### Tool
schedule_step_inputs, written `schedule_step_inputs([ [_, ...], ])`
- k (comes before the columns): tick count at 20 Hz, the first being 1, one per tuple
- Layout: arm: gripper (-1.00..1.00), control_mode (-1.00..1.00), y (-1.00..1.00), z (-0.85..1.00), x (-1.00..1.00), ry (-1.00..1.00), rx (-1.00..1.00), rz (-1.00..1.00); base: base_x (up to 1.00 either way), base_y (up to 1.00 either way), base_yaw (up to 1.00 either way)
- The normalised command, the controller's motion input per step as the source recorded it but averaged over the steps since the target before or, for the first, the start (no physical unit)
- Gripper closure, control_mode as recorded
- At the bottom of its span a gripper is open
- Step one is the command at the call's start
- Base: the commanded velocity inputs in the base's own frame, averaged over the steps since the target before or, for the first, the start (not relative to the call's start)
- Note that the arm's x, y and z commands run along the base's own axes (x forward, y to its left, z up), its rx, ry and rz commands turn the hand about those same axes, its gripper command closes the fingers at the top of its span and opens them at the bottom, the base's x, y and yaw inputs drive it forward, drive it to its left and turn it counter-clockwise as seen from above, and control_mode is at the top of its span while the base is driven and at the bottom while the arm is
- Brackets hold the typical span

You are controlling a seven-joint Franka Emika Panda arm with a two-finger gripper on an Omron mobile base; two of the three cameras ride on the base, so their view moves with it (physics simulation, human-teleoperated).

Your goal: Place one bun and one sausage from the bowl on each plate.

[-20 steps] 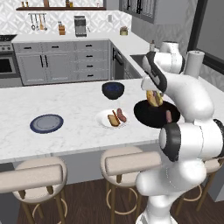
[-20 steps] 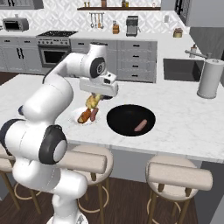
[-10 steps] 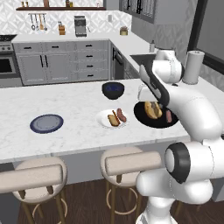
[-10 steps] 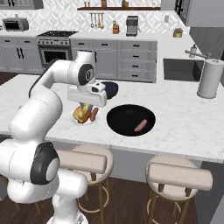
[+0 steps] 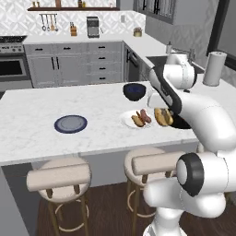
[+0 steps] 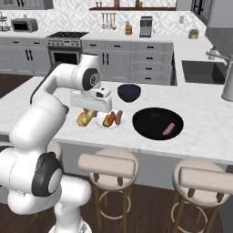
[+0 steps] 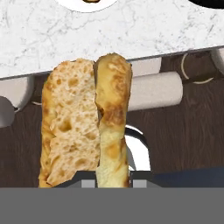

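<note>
In the left base view, a split golden bun (image 5: 163, 116) is held clear of the marble table (image 5: 37, 138), just beside the white plate (image 5: 129, 120), which already carries a bun and sausage; the blue-grey plate (image 5: 70, 124) lies bare, well apart.

In the right base view, the claw (image 6: 87, 114) is closed on the bun; one sausage (image 6: 168, 129) is left in the wide black bowl (image 6: 152, 119).

In the hand view, a porous crumb and browned crust are shown.

Arm bent forward; gripper (image 6: 87, 116) clamped, seemingly pointing downward.
</note>
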Motion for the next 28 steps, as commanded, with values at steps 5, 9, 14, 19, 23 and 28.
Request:
schedule_step_inputs([
  [5, 1.00, 1.00, 0.00, 0.00, 0.00, 0.00, 0.00, 0.00, -0.03, 1.00, 0.03],
  [9, 1.00, 1.00, 0.00, 0.00, 0.00, 0.00, 0.00, 0.00, 0.05, 1.00, 0.02],
  [14, 1.00, 1.00, 0.00, 0.00, 0.00, 0.00, 0.00, 0.00, 0.37, 0.51, 0.00],
  [19, 1.00, 1.00, 0.00, 0.00, 0.00, 0.00, 0.00, 0.00, 0.54, 0.00, 0.00],
  [23, 1.00, -1.00, 0.00, 0.00, 0.86, 0.02, 0.00, -0.01, 0.00, 0.00, 0.00],
  [28, 1.00, -1.00, 0.03, -0.12, 0.95, 0.04, 0.00, -0.01, 0.00, 0.00, 0.00],
])
